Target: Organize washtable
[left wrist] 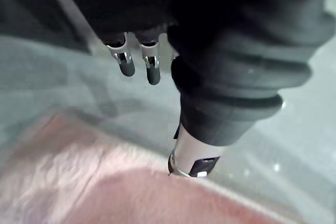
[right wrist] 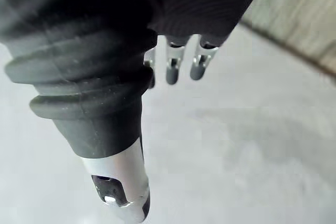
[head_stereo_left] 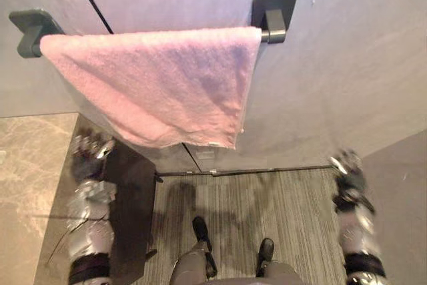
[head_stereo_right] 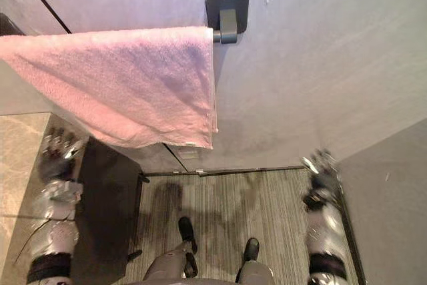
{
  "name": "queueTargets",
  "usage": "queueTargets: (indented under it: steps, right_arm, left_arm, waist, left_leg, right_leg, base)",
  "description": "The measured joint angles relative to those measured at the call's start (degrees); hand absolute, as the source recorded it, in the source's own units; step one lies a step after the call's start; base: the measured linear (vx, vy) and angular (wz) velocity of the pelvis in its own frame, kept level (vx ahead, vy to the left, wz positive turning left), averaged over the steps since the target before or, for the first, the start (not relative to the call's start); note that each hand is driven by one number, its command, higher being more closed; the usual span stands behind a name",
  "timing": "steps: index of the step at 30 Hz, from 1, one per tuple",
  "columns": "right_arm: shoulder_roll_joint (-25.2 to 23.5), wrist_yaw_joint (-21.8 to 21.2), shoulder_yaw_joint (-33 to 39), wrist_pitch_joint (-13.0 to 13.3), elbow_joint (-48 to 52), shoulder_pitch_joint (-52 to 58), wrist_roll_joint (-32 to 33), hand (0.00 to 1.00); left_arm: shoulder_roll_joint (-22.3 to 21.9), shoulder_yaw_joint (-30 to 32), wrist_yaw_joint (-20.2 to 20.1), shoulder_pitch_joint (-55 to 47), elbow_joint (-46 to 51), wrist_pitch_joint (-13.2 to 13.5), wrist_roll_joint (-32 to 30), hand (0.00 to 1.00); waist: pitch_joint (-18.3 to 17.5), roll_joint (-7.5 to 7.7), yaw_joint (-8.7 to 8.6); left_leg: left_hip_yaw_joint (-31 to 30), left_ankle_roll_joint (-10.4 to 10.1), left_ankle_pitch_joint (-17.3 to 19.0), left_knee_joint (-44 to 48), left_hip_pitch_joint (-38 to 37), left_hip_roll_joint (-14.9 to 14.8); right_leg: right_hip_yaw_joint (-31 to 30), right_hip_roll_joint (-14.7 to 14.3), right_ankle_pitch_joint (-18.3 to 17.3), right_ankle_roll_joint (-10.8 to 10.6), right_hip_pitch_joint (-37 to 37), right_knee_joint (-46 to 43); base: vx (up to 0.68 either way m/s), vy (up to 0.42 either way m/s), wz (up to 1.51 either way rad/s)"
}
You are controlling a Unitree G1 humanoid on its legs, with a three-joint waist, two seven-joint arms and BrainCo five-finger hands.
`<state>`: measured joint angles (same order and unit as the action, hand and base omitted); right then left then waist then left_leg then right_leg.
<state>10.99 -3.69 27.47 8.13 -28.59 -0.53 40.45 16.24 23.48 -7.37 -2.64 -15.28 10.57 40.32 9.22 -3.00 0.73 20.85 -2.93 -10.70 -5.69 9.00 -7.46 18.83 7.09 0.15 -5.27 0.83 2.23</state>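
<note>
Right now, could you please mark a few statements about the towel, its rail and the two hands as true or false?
1. The pink towel hangs over the wall rail. True.
2. The left hand grips the towel. False: it is open below the towel, beside the marble counter, and holds nothing.
3. The right hand is open and empty. True.
4. The rail's brackets are white. False: they are dark grey.
5. The towel's lower edge touches the striped floor. False: the towel ends well above it.
</note>
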Motion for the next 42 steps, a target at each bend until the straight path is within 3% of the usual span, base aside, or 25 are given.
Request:
queueTargets:
  steps: [2, 6, 11, 14, 19, 26, 30, 34, 35, 36, 37, 38, 39, 40, 41, 42]
  right_arm:
    - [-0.73, 0.84, 1.37, 0.16, -0.76, 1.20, -0.03, 0.00]
    - [-6.41, 2.70, 2.42, 0.46, -2.34, 3.65, 1.77, 0.00]
    - [-10.96, 4.59, 1.78, 0.50, -5.92, 7.21, 1.72, 0.00]
    - [-12.54, 5.23, 2.19, 0.40, -11.19, 9.12, 1.55, 0.00]
    - [-15.22, 5.26, 5.15, -0.82, -22.21, 11.12, -1.92, 0.00]
    - [-15.89, 4.90, 5.71, -3.20, -28.47, 12.74, -11.53, 0.00]
    - [-14.53, 4.64, 1.29, -4.42, -28.38, 12.53, -18.82, 0.00]
    - [-13.39, 4.74, -3.68, -4.70, -27.33, 11.33, -21.19, 0.00]
    - [-13.39, 4.75, -4.64, -4.68, -26.62, 11.40, -21.49, 0.00]
    - [-12.85, 4.72, -5.23, -4.67, -26.34, 11.05, -21.52, 0.00]
    - [-12.70, 4.71, -5.53, -4.64, -26.25, 10.87, -21.48, 0.00]
    - [-13.38, 4.84, -6.01, -4.53, -26.80, 11.04, -21.56, 0.00]
    - [-13.60, 4.80, -6.13, -4.50, -28.15, 11.04, -22.10, 0.00]
    - [-13.56, 4.81, -6.19, -4.58, -29.30, 11.05, -22.57, 0.00]
    - [-13.56, 4.84, -6.89, -4.67, -30.69, 10.51, -23.86, 0.00]
    - [-12.61, 4.92, -7.89, -4.81, -31.12, 9.21, -26.14, 0.00]
  left_arm:
    - [-1.20, -0.52, 0.00, -1.78, -0.04, -0.30, -0.33, 0.00]
    - [-9.34, -2.15, 0.08, -4.82, -2.26, -0.71, -0.54, 0.00]
    - [-16.62, -3.65, 1.67, -7.93, -11.65, -0.84, -0.10, 0.00]
    - [-18.10, -3.94, 2.58, -8.47, -18.82, -1.26, -0.09, 0.00]
    - [-19.56, -2.17, 2.71, -8.89, -34.67, -1.62, -2.47, 0.00]
    - [-19.81, 8.72, 5.76, -10.22, -45.80, -4.43, -19.36, 0.00]
    - [-19.08, 8.23, 6.59, -10.21, -45.95, -5.47, -23.81, 0.00]
    - [-16.57, 1.94, 6.67, -8.86, -45.89, -5.34, -26.68, 0.00]
    - [-15.89, 0.65, 6.71, -7.89, -45.73, -5.36, -27.32, 0.00]
    - [-15.93, 0.79, 6.90, -6.71, -45.66, -5.35, -27.52, 0.00]
    - [-15.92, 0.80, 7.08, -6.15, -45.54, -5.30, -27.52, 0.00]
    - [-15.74, 0.35, 7.47, -5.35, -44.90, -5.23, -26.90, 0.00]
    - [-14.69, -1.10, 7.41, -5.16, -44.79, -5.25, -26.86, 0.00]
    - [-14.02, -1.96, 7.36, -5.21, -44.80, -5.21, -26.87, 0.00]
    - [-13.47, -2.41, 7.42, -4.98, -44.92, -5.29, -26.28, 0.00]
    - [-13.98, -2.92, 7.59, -4.97, -44.93, -5.31, -24.74, 0.00]
  waist:
    - [-0.44, -0.01, -0.02]
    - [-3.15, 0.01, 0.01]
    - [-5.91, 0.33, 0.10]
    - [-6.48, 1.09, 0.04]
    - [-6.88, 2.21, 0.11]
    - [-7.34, 2.79, 0.09]
    - [-6.88, 3.57, 0.28]
    - [-6.15, 3.74, 0.20]
    - [-6.20, 3.95, 0.22]
    - [-6.31, 3.07, 0.23]
    - [-5.81, 3.13, -0.06]
    - [-5.73, 5.57, -0.18]
    - [-6.04, 7.03, -0.16]
    - [-6.50, 7.97, -0.11]
    - [-6.81, 8.79, 0.25]
    - [-6.62, 8.32, 0.20]
  left_leg:
    - [-0.01, 0.00, 0.00, 0.09, -0.54, 0.27]
    - [1.39, -0.20, 0.11, -0.22, -3.15, -0.37]
    - [4.39, -0.92, 2.13, -0.24, -6.24, -0.93]
    - [4.87, -0.86, 2.17, -0.24, -7.37, -0.55]
    - [5.68, -0.29, 2.80, -0.25, -8.68, 0.03]
    - [5.95, -0.49, 3.66, -0.26, -9.94, 0.98]
    - [7.15, -1.00, 4.33, -0.26, -11.62, 1.00]
    - [8.98, -1.13, 5.42, -0.25, -10.53, -0.52]
    - [9.03, -1.10, 5.43, -0.24, -9.40, -1.06]
    - [8.88, -0.27, 4.72, -0.25, -8.23, -2.63]
    - [8.79, -0.03, 4.55, -0.23, -7.69, -3.03]
    - [7.44, 0.65, 4.07, -0.20, -7.43, -2.65]
    - [5.65, 1.24, 3.50, -0.17, -7.29, -2.11]
    - [4.85, 1.29, 2.94, 0.09, -7.33, -1.57]
    - [3.91, 0.02, 1.56, 0.33, -7.00, -0.58]
    - [2.27, -0.32, 1.04, 2.15, -6.04, -1.25]
  right_leg:
    - [0.18, 0.09, -0.08, -0.12, -0.59, 0.02]
    - [0.59, -0.10, -0.16, -0.12, -3.12, 0.37]
    - [0.11, -0.16, -1.26, 0.16, -5.14, 0.72]
    - [0.94, 0.29, -2.08, -0.03, -5.85, -0.19]
    - [1.56, 1.05, -2.50, -0.39, -6.76, -0.58]
    - [1.47, 2.02, -2.97, -0.14, -7.72, -1.11]
    - [0.42, 2.73, -3.53, 0.74, -7.68, -3.16]
    - [-3.39, 2.03, -3.96, 1.10, -3.27, -8.43]
    - [-4.77, 1.92, -3.83, 1.12, -0.40, -11.56]
    - [-6.88, 1.21, -4.85, 1.95, 2.57, -16.61]
    - [-7.60, 1.64, -7.09, 2.57, 4.98, -23.72]
    - [-8.17, 4.19, -9.50, 1.61, 7.35, -39.67]
    - [-8.31, 5.55, -8.77, 1.36, 6.41, -43.96]
    - [-8.52, 6.58, -7.46, 1.20, 5.37, -44.63]
    - [-9.13, 6.58, -8.06, -0.54, 4.13, -42.86]
    - [-9.42, 5.32, -8.99, -0.70, 2.05, -40.79]
  base:
    - [0.09, -0.015, 0.00]
    - [0.00, -0.013, -0.03]
    - [-0.06, 0.010, -0.12]
    - [-0.01, 0.021, 0.00]
    - [0.02, 0.019, -0.05]
    - [0.08, 0.000, -0.01]
    - [0.06, 0.009, -0.16]
    - [-0.01, 0.000, -0.37]
    - [-0.03, -0.004, -0.17]
    - [0.00, 0.000, 0.00]
    - [0.00, -0.052, 0.36]
    - [0.02, -0.106, 0.69]
    - [0.04, -0.145, 0.84]
    - [0.12, -0.196, 0.70]
    - [0.13, -0.200, 0.66]
    - [0.13, -0.272, 0.68]
